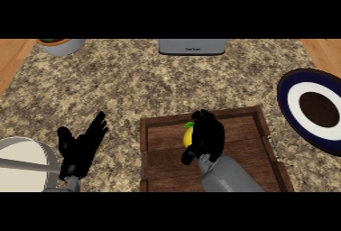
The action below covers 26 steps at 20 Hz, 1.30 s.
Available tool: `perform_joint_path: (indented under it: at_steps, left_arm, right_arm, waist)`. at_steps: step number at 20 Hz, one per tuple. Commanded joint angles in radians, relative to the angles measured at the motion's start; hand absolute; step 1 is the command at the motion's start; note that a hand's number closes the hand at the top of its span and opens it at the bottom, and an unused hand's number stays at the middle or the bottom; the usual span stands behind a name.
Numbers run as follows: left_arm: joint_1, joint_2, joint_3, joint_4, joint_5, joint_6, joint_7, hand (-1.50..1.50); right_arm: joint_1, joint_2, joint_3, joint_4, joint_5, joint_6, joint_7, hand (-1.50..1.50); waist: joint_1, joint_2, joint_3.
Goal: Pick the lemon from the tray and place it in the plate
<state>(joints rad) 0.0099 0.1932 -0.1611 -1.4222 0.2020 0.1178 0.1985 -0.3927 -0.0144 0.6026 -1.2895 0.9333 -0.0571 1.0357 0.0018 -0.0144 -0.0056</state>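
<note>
Your right hand (208,135) sits inside the wooden tray (263,124), its fingers curled round the lemon (189,134) — only a strip of yellow and a bit of green at the top show past the black fingers on the hand's left side. So the lemon is in the tray's upper half, wrapped by that hand, and nowhere near its target yet. Your left hand (81,146) rests open on the desk (166,81) to the left of the tray, fingers straight and pointing up, holding nothing.

The plate (296,90) — dark blue rim, white ring, dark centre — lies well apart to the right, beyond the tray's right wall. That wall is the first risk: if you carry the lemon sideways without lifting enough, the hand or forearm could catch the rim and jog the fruit. The second risk is the hold itself. A lemon is round and smooth, and you cannot see how much of it the fingers cover, so it could roll out as the wrist turns. The third is the release: let go off centre and it may roll off the shallow plate onto the desk.

Much is hidden. The hand covers most of the lemon, so whether it is lifted or resting on the tray floor cannot be told. The plate is cut off by the right edge. A pale round vessel (23,167) at lower left, a pot (61,46) and a grey appliance (191,46) at the top are all partly cropped.
</note>
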Motion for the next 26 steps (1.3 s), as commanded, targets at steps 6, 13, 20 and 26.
perform_joint_path:
  at_steps: [6,13,20,26]
  left_arm:
    - [0.018,0.001,0.037,-0.006,0.005,-0.023,0.006,0.00]
    - [0.041,-0.028,0.035,0.016,0.002,0.010,-0.010,0.00]
    - [0.053,-0.014,0.056,0.001,0.007,0.018,-0.005,0.00]
    - [0.073,-0.008,0.055,-0.021,0.005,0.010,-0.019,0.00]
  right_arm:
    - [0.136,-0.119,0.085,-0.174,0.057,0.022,-0.117,1.50]
    - [0.291,-0.292,0.308,-0.515,-0.019,-0.160,-0.572,1.50]
    - [0.480,-0.549,0.176,-0.863,-0.113,-0.427,-0.773,1.50]
    - [0.676,-0.645,0.008,-0.999,-0.380,-0.606,-0.867,1.50]
  waist:
    - [-0.012,0.009,0.006]
    - [-0.074,-0.023,0.012]
    - [-0.106,-0.007,0.016]
    - [-0.071,0.009,0.018]
